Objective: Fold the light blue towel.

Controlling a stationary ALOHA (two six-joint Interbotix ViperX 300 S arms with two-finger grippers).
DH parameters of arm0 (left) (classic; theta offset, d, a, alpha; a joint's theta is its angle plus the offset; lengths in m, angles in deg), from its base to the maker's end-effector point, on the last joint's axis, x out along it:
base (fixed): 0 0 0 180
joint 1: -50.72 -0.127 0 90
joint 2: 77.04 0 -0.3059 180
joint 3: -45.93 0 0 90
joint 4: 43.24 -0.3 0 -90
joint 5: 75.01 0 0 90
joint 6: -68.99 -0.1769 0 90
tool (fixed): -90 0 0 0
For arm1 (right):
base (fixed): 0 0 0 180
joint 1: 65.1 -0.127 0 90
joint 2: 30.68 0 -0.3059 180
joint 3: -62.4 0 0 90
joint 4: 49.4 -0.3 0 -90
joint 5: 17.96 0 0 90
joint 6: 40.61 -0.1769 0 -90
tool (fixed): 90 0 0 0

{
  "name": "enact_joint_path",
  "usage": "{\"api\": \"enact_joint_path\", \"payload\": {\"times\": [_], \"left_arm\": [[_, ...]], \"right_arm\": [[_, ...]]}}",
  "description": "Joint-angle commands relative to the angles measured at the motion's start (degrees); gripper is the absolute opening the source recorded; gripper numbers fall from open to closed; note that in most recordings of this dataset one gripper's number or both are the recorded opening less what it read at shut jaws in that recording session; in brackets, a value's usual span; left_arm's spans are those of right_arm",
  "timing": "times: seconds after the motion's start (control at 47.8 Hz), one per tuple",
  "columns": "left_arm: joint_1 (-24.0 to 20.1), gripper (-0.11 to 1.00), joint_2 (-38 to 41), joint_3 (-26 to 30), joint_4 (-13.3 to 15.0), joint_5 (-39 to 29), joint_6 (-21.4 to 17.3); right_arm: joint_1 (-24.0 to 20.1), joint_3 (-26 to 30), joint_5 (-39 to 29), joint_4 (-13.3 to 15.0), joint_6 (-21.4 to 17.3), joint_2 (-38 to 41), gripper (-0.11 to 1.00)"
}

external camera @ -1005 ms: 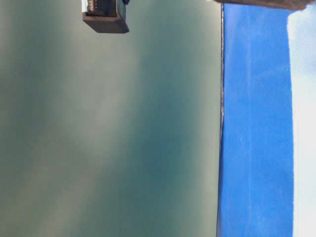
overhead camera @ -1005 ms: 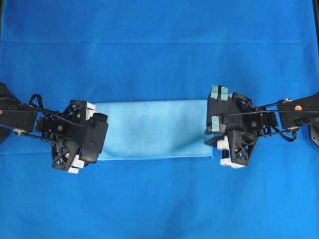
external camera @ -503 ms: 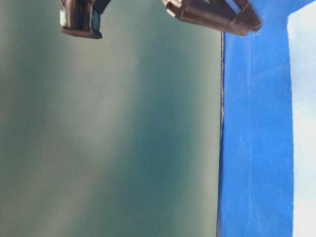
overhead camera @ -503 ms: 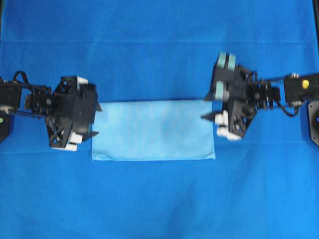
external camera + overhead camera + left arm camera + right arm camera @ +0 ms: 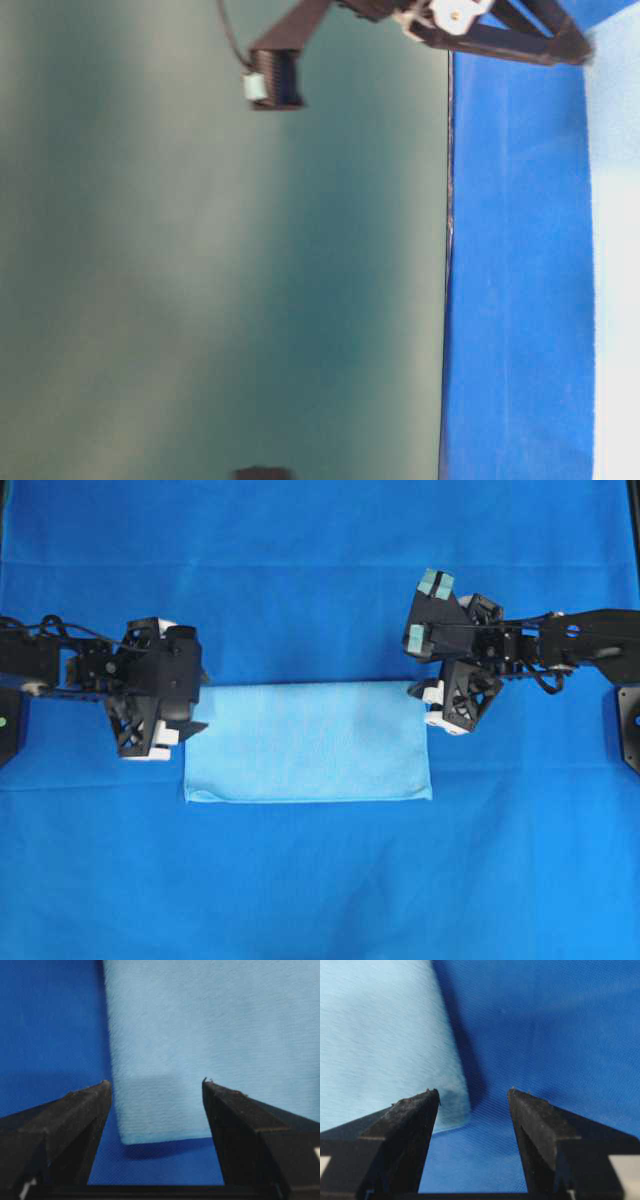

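The light blue towel lies flat as a folded rectangle in the middle of the royal-blue table covering. My left gripper hovers at the towel's far-left corner, open. In the left wrist view that corner sits between the two black fingers, and nothing is gripped by the left gripper. My right gripper is at the towel's far-right corner, also open. In the right wrist view the towel's corner lies beside one finger of the right gripper, with bare covering between the tips.
The table covering spreads on every side of the towel. The table-level view is turned sideways and blurred. It shows a green wall, the towel as a pale strip at the right, and dark arm parts along the top.
Both grippers have come off the towel's ends and shifted toward its far corners. The left one moved toward the towel's far edge. The towel lies flat and still.
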Motion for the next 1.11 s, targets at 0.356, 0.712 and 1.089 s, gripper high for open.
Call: {"api": "enact_joint_path", "payload": {"times": [0.356, 0.712, 1.089], "left_arm": [[-3.2, 0.66, 4.7, -0.1, 0.0, 2.5, -0.1], [-3.3, 0.02, 4.7, 0.2, 0.0, 0.6, -0.1], [-3.3, 0.02, 0.2, 3.3, 0.0, -7.7, 1.0]], "right_arm": [[-0.1, 0.8, 1.8, 0.1, 0.0, 1.6, 0.6], [-0.3, 0.8, 1.9, 0.1, 0.4, 1.7, 0.01], [-0.6, 1.8, -0.9, -1.0, -0.8, -3.0, 0.01]]}}
